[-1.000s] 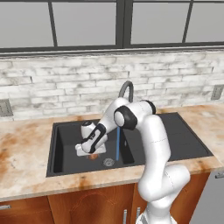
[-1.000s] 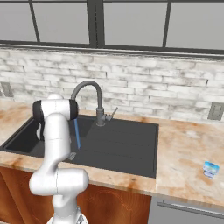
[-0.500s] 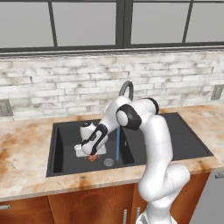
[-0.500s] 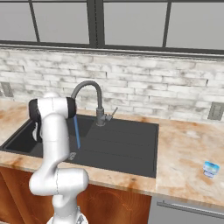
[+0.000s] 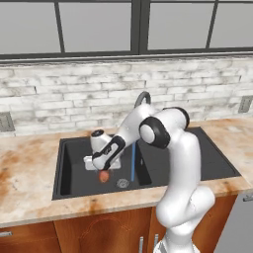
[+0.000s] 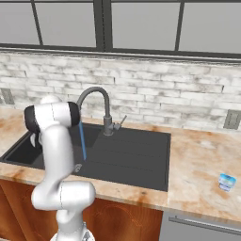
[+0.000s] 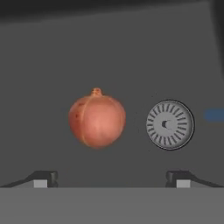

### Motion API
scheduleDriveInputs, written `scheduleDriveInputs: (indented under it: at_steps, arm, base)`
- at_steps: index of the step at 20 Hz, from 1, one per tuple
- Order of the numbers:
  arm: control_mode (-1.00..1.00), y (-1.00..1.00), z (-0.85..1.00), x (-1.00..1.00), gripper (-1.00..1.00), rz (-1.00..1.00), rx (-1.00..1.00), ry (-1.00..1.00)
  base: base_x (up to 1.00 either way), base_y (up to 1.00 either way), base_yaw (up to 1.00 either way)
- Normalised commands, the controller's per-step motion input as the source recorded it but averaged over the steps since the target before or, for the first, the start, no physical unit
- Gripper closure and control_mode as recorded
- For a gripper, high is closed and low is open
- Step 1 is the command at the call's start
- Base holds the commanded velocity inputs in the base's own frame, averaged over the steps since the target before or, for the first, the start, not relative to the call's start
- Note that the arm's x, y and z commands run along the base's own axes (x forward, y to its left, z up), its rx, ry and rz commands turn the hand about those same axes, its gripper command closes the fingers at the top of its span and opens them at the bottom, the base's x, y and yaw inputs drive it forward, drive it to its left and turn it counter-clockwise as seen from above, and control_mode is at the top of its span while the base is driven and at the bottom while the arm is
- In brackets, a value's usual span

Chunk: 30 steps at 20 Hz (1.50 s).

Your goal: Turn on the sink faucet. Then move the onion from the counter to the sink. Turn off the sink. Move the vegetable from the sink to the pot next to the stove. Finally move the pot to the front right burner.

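base views: flank sink (image 5: 69, 163) | hand view: probably near-vertical, close

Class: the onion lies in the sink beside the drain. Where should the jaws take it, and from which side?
Grip the onion across its widest middle, coming straight down from above. It is round and sits free on the flat sink floor, clear of the drain, so the open jaws can straddle it.

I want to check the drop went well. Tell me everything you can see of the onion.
The onion is a small round reddish-orange ball with a little nub on top and faint ribs, its skin smooth and matte. It lies whole in the black sink, beside the round metal drain and apart from it. The open gripper hangs above without touching it. The blue water stream falls past the drain, not on it.
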Motion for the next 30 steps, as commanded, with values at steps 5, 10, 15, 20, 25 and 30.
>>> scheduleDriveInputs:
  at_steps: [5, 10, 15, 20, 25, 30]
  arm:
    - [-1.0, 0.0, 0.62, -0.49, -1.0, -0.04, -0.07, -0.2]
    - [-1.0, -0.03, 0.7, -0.5, -1.0, -0.04, -0.03, -0.18]
    - [-1.0, -0.07, 0.84, -0.17, -1.0, -0.05, 0.0, -0.1]
    - [-1.0, -0.2, 0.7, -0.08, -1.0, -0.04, -0.01, -0.04]
    - [-1.0, -0.58, 0.19, -0.01, -1.0, -0.11, -0.02, 0.0]
    - [-1.0, -0.9, 0.04, -0.01, -1.0, -0.04, 0.0, 0.0]
  base:
    - [0.0, 0.0, 0.0]
    - [0.0, 0.0, 0.0]
    - [0.0, 0.0, 0.0]
    - [0.0, 0.0, 0.0]
    - [0.0, 0.0, 0.0]
    - [0.0, 0.0, 0.0]
